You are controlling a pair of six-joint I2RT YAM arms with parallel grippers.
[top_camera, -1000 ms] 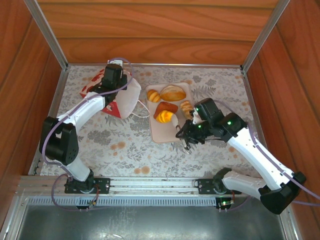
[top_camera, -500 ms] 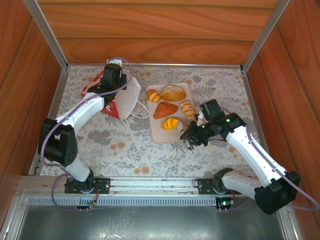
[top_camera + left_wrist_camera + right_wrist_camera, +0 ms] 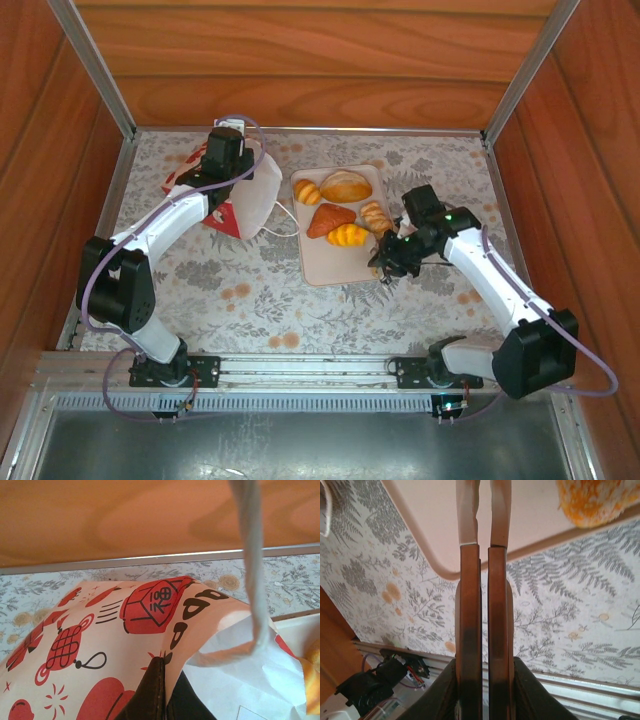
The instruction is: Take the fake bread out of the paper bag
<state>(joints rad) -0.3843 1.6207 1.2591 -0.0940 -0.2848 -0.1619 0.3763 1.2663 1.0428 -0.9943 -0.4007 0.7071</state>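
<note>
A tug from the left gripper (image 3: 166, 690) could tear or drag the paper bag (image 3: 245, 200), since it appears to be pinching the bag's rim. Whether any piece is inside is hidden. Several pieces of the fake bread (image 3: 346, 186) lie on the beige tray (image 3: 325, 265) beside the bag. The right gripper (image 3: 484, 492) hovers over the tray's near corner, fingers nearly pressed together, holding nothing.

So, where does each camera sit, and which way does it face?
Top external: above and behind the robot, looking down on the floral table; left arm and right arm show.
Left wrist: faces the wooden back wall over the red-and-white paper bag; left tool pinches its edge.
Right wrist: faces the near rail; right tool reaches over the flat beige tray.
Shared: top and right wrist show the tray.
</note>
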